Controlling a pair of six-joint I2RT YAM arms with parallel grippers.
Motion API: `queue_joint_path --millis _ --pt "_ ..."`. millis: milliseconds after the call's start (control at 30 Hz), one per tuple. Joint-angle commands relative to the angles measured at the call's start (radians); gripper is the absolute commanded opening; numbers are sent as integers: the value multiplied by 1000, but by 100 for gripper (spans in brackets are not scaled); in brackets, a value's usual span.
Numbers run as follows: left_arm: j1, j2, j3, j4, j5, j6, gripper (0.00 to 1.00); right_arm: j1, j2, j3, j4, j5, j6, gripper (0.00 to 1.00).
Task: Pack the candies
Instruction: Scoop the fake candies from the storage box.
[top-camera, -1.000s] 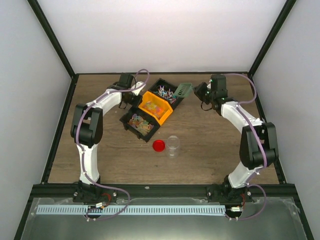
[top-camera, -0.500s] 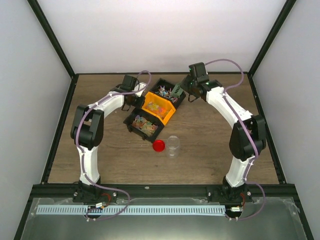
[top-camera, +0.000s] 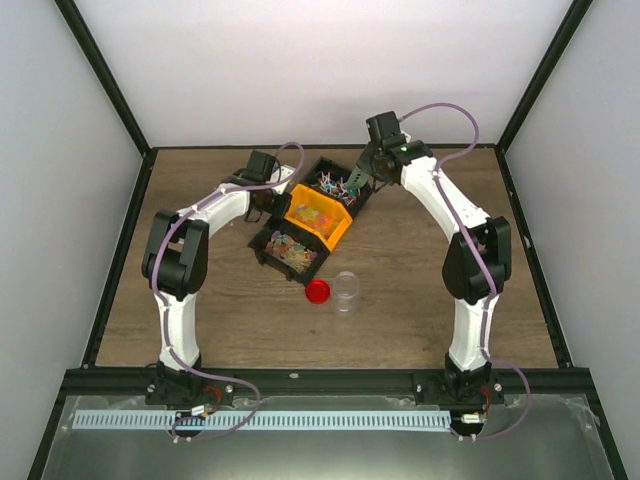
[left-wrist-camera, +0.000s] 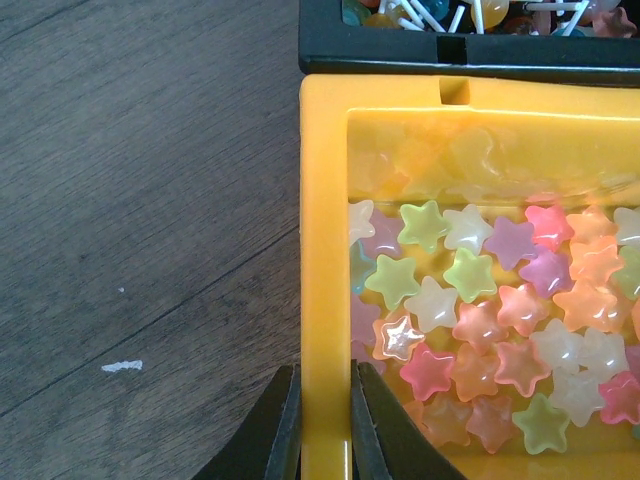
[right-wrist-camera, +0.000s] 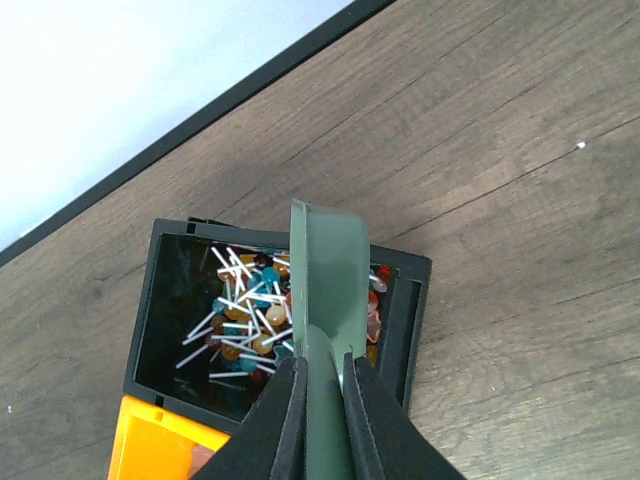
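Three bins of candies stand at the back middle: a far black bin (top-camera: 336, 186) of small lollipops (right-wrist-camera: 240, 310), an orange bin (top-camera: 313, 213) of star-shaped candies (left-wrist-camera: 470, 320), and a near black bin (top-camera: 285, 248) of mixed candies. My left gripper (left-wrist-camera: 323, 425) is shut on the orange bin's left wall (left-wrist-camera: 322, 300). My right gripper (right-wrist-camera: 320, 400) is shut on the green scoop (right-wrist-camera: 330, 280), which is held over the lollipop bin. A clear jar (top-camera: 346, 290) and its red lid (top-camera: 318, 292) stand in front of the bins.
The wooden table (top-camera: 420, 290) is fenced by a black frame and white walls. The table's back edge (right-wrist-camera: 200, 120) runs just behind the lollipop bin in the right wrist view.
My right arm has swung left, carrying the green scoop from right of the bins to over the far black bin. The left arm and the bins have hardly moved.
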Motion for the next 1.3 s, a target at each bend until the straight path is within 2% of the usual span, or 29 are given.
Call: queue_joint_path --millis 0,233,400,600,800,1000,1267 --pt "-24 33 -15 11 -10 15 4 6 75 54 -145 50 -32 1" --pt "-23 32 -11 10 -8 19 4 9 76 14 -150 56 -41 1" --pt "-23 28 -17 10 -10 18 4 10 18 -43 -141 43 -43 1" --pt "-24 25 -19 11 -11 15 4 12 -88 -171 -44 -29 -40 1" --pt "-24 18 -24 15 -6 12 4 11 -103 -222 2 -82 -30 1" --pt "-23 9 -35 24 -11 11 4 8 -19 -122 -25 -114 -36 1" --pt "-24 5 -45 29 -11 14 4 -11 114 104 -160 -145 -44 1"
